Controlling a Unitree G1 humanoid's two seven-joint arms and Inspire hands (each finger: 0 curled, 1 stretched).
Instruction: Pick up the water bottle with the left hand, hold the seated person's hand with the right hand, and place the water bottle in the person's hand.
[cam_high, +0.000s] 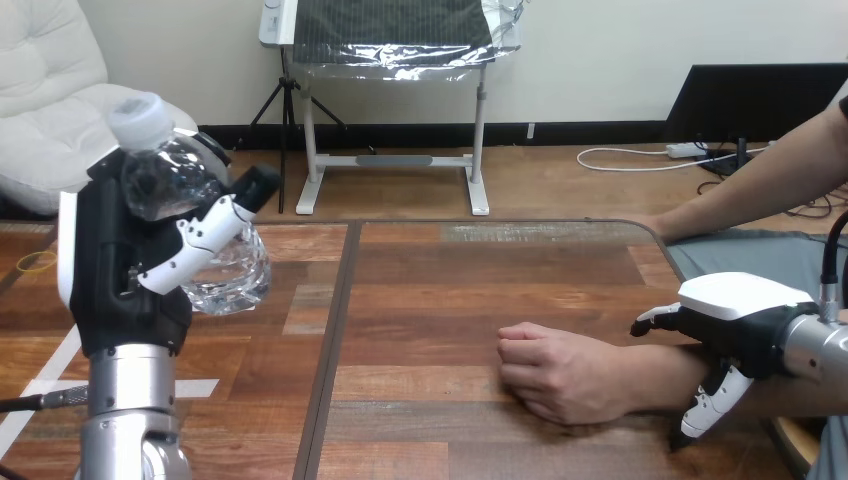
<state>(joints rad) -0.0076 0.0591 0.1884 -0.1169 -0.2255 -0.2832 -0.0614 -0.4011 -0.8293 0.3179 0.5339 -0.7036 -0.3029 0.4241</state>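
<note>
left hand wrapped round water bottle, held up, right hand open over person's forearm, person's hand fisted on table

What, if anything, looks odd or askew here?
The bottle in the left hand is tilted and its clear wall looks crumpled. The person's hand lies on the table as a closed fist, not open to receive it.
</note>
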